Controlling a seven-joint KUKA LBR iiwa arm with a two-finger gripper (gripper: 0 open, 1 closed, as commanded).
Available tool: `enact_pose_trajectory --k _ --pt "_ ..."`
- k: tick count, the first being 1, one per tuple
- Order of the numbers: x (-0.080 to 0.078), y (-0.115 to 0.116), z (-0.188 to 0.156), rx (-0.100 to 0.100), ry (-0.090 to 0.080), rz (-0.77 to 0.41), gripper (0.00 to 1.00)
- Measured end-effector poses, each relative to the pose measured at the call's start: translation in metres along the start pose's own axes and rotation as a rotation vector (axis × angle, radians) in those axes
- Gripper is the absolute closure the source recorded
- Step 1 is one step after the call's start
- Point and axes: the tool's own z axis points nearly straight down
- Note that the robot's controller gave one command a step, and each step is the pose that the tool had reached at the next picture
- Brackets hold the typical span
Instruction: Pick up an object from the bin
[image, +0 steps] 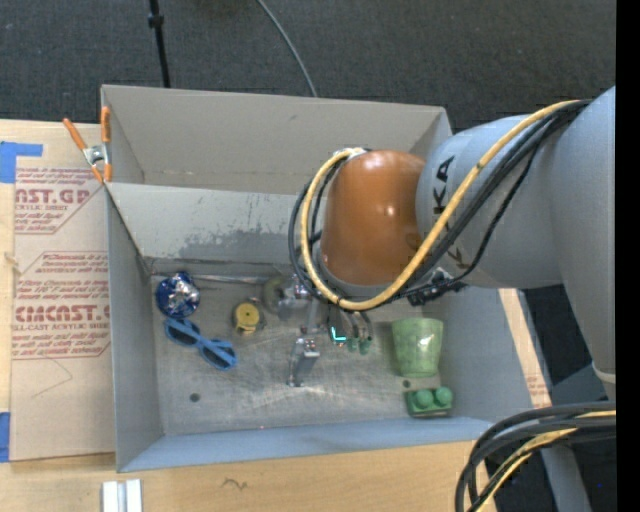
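My gripper (300, 362) reaches down under the orange cover to the middle of the bin floor, with bare floor below its tip. A small gold round thing (246, 317) lies just to its left. Blue sunglasses (202, 345) lie further left on the floor. A pale green cup (417, 345) stands to the gripper's right, apart from it. I see nothing held by the gripper.
A shiny blue ball (177, 292) sits by the left wall, above the sunglasses. A green studded block (428, 401) lies in the front right corner below the cup. The arm and its cables cover the bin's right rear part.
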Motion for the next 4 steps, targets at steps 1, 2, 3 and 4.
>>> enact_pose_trajectory --k 1,2,3,4 --pt "-0.033 0.058 0.080 -0.003 -0.009 -0.377 0.00" --pt "0.000 0.097 0.089 -0.001 -0.011 -0.349 0.00" --pt "-0.001 0.095 0.087 -0.001 -0.011 -0.345 1.00" --pt "-0.009 0.095 -0.067 -0.001 -0.018 -0.321 1.00"
